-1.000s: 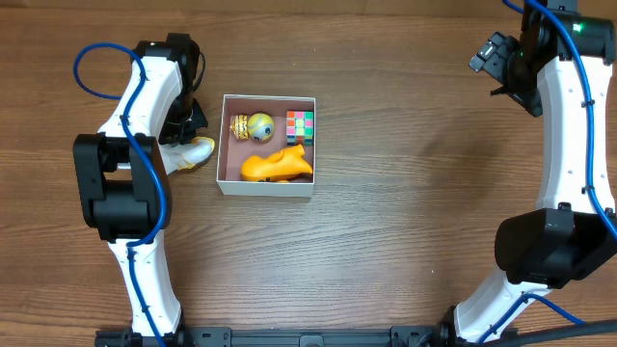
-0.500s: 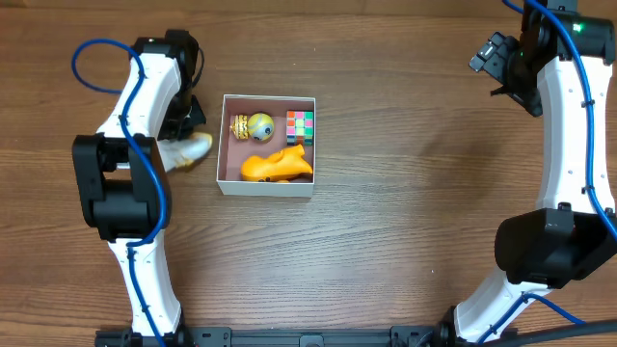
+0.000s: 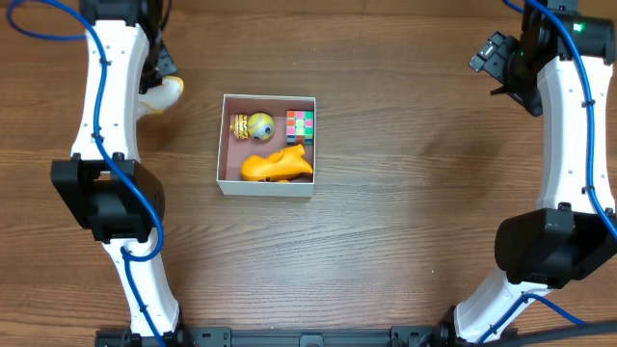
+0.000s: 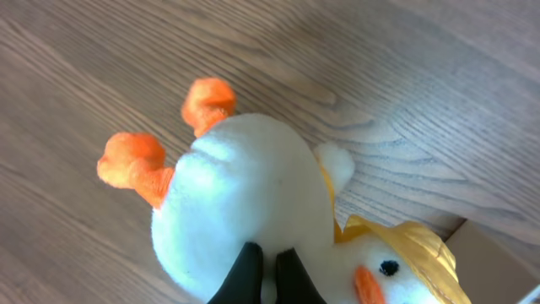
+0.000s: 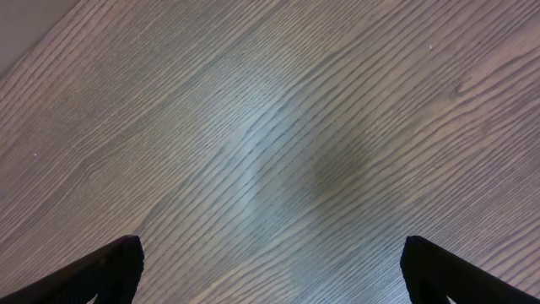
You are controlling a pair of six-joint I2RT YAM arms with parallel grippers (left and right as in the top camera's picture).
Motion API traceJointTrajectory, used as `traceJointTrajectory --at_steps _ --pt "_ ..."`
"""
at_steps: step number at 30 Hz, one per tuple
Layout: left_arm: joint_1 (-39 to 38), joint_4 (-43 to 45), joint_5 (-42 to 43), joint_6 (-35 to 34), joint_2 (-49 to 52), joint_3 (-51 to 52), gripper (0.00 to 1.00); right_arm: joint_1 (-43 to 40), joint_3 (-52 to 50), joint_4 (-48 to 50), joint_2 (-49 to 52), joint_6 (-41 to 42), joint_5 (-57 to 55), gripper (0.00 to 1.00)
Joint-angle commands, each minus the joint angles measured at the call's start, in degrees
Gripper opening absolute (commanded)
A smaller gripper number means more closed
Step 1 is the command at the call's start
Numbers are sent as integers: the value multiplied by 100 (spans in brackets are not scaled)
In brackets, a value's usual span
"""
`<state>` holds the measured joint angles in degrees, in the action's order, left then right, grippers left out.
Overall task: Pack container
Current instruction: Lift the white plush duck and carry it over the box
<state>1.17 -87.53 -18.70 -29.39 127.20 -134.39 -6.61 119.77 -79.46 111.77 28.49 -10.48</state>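
— State of the left jaws?
— Pinched nearly together, deep in the white body of a plush bird [image 4: 245, 186]. Orange feet [image 4: 131, 160] sticking out to the left, bare table [image 4: 405, 76] behind.
— Seen from above?
— Held near the far left corner of the table, well apart from the container [image 3: 266, 189].
— And the container itself?
— Flat on the wood, left of mid-table. Holding four toys: an orange toy [image 3: 276, 166] along the near wall, then a small gold one, a yellow ball [image 3: 258, 125] and a coloured cube [image 3: 300, 126] side by side against the far wall.
— The right jaws?
— Spread wide, black fingertips [image 5: 110, 266] at both lower corners of the wrist view, only table grain between. Out at the far right edge.
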Motion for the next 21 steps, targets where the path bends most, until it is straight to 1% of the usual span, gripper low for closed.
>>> traceJointTrajectory --at_steps 1,6,14,18,21 --pt "-114 -284 144 111 -59 -721 4 15 13 28 -85 26 -17 100" --pt "-577 -417 671 81 -57 -1067 4 15 13 28 -85 24 -17 100" --pt "-1657 -400 638 -409 -57 -1064 4 15 13 28 -85 26 -17 100" --pt "-2052 -400 610 -610 -57 -1062 4 15 13 26 -85 26 -17 100" --pt "-2293 -415 610 -896 -57 -1062 4 15 13 28 -85 26 -15 100"
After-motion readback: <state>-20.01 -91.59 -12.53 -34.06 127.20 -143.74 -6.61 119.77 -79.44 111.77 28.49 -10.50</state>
